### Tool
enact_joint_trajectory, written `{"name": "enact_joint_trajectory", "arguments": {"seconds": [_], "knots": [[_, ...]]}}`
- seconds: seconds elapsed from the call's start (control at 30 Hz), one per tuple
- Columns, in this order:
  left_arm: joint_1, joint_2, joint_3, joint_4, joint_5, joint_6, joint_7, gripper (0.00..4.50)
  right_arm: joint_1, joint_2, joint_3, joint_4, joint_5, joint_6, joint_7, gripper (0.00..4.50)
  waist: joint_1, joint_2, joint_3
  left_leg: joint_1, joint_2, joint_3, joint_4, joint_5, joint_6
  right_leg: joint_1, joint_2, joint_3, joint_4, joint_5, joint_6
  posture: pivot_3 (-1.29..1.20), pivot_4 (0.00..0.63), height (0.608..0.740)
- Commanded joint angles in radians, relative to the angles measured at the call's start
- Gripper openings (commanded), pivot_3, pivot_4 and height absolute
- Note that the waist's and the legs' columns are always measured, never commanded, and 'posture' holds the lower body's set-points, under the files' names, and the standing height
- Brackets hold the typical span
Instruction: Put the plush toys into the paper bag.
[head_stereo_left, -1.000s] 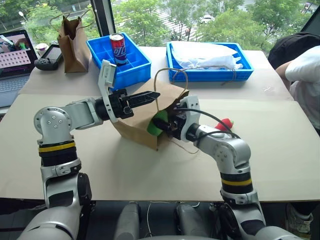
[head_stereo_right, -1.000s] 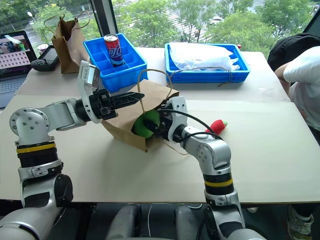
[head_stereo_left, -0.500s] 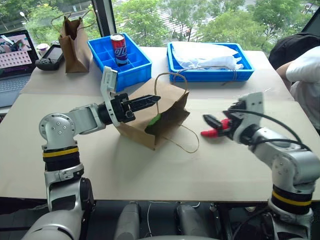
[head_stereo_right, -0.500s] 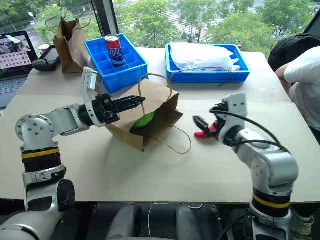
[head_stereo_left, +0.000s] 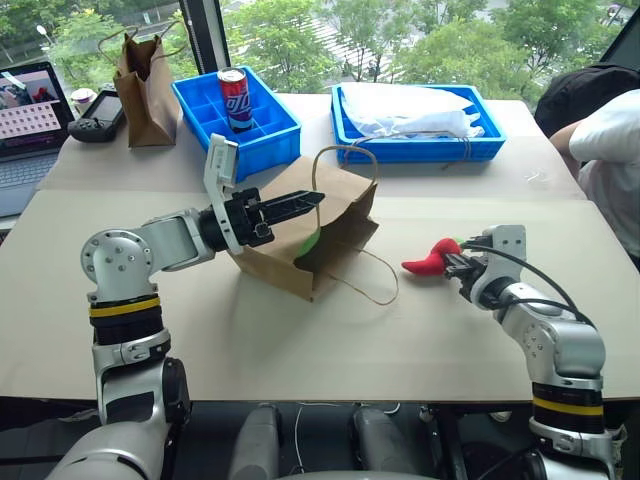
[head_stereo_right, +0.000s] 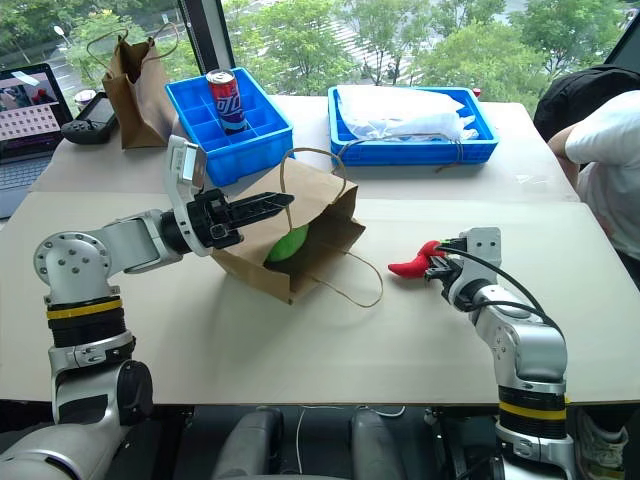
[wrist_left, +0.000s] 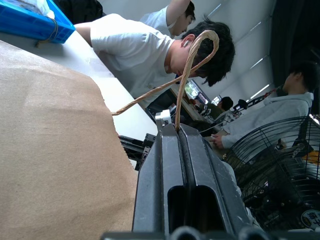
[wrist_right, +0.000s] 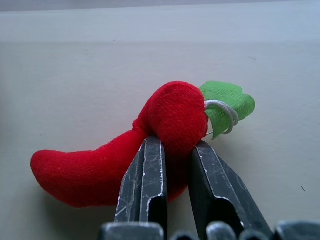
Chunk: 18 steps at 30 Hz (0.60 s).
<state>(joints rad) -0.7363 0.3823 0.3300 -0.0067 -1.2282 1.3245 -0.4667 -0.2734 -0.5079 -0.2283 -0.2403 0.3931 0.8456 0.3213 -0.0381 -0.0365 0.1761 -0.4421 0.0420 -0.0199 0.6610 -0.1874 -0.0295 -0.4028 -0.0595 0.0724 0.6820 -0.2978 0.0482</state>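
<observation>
Paper bag (head_stereo_left: 320, 225) on its side holds green plush (head_stereo_right: 290, 242); left gripper (head_stereo_left: 305, 200) clenched on its handle (wrist_left: 187, 75). Right gripper (head_stereo_left: 452, 264), beside bag, grasps red chili toy (wrist_right: 150, 145).

Beige table (head_stereo_left: 300, 350): paper bag (head_stereo_left: 330, 225) on side, red chili toy (head_stereo_left: 430, 260), two blue trays (head_stereo_left: 240, 120), dark bag (head_stereo_left: 145, 75).
</observation>
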Motion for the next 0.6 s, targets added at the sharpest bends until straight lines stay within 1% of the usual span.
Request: {"name": "enact_joint_trajectory", "arguments": {"seconds": [0.03, 0.13, 0.17, 0.27, 0.4, 0.53, 0.6], "knots": [[0.005, -0.015, 0.009, -0.052, -0.065, 0.001, 0.032, 0.0, -0.068, -0.092, -0.069, -0.135, 0.137, 0.075, 0.122, 0.04, 0.0, 0.0, 0.0, 0.0, 0.0, 0.0, 0.0, 0.0, 0.0, 0.0, 0.0, 0.0, 0.0, 0.0, 0.0, 0.0, 0.15, 0.698], [0.003, -0.018, 0.014, -0.048, -0.089, -0.003, 0.059, 0.0, -0.124, -0.133, -0.082, -0.183, 0.254, 0.193, 0.164, 0.04, -0.001, 0.0, 0.0, 0.0, 0.001, -0.001, 0.0, 0.0, 0.0, 0.0, 0.001, 0.0, 0.0, 0.0, 0.0, 0.0, 0.15, 0.698], [-0.001, -0.015, 0.012, -0.042, -0.089, -0.007, 0.06, 0.0, -0.143, -0.117, -0.068, -0.205, 0.293, 0.235, 0.157, 0.04, -0.001, 0.0, 0.0, 0.0, 0.001, -0.001, 0.0, 0.0, 0.0, 0.001, 0.001, -0.001, 0.0, 0.0, 0.0, 0.0, 0.15, 0.698], [-0.02, -0.01, 0.006, -0.03, -0.09, -0.022, 0.062, 0.0, -0.192, -0.006, 0.007, -0.248, 0.345, 0.301, 0.088, 0.04, -0.005, 0.0, 0.0, 0.001, 0.002, -0.002, 0.0, 0.0, 0.0, 0.001, 0.002, -0.001, 0.0, 0.0, 0.0, 0.0, 0.15, 0.698], [-0.024, -0.011, 0.007, -0.034, -0.106, -0.026, 0.071, 0.0, -0.22, 0.106, 0.12, -0.23, 0.303, 0.288, 0.028, 0.04, -0.002, 0.0, 0.0, 0.0, 0.001, -0.002, 0.0, 0.0, 0.0, 0.0, 0.001, -0.001, 0.0, 0.0, 0.0, 0.0, 0.15, 0.698], [-0.006, -0.016, -0.005, -0.035, -0.117, -0.018, 0.082, 0.0, -0.298, 0.211, 0.245, -0.062, 0.211, 0.179, 0.024, 0.04, 0.001, 0.0, 0.0, -0.001, 0.0, -0.002, 0.0, 0.0, 0.0, 0.0, 0.0, -0.001, 0.0, 0.0, 0.0, 0.0, 0.15, 0.698], [0.005, -0.016, -0.016, -0.04, -0.117, -0.02, 0.068, 0.0, -0.358, 0.277, 0.278, 0.029, 0.193, 0.13, 0.042, 0.04, 0.001, 0.0, 0.0, -0.001, 0.0, -0.002, 0.0, 0.001, 0.0, -0.001, 0.0, -0.001, 0.0, 0.0, 0.0, 0.0, 0.15, 0.698]]}}
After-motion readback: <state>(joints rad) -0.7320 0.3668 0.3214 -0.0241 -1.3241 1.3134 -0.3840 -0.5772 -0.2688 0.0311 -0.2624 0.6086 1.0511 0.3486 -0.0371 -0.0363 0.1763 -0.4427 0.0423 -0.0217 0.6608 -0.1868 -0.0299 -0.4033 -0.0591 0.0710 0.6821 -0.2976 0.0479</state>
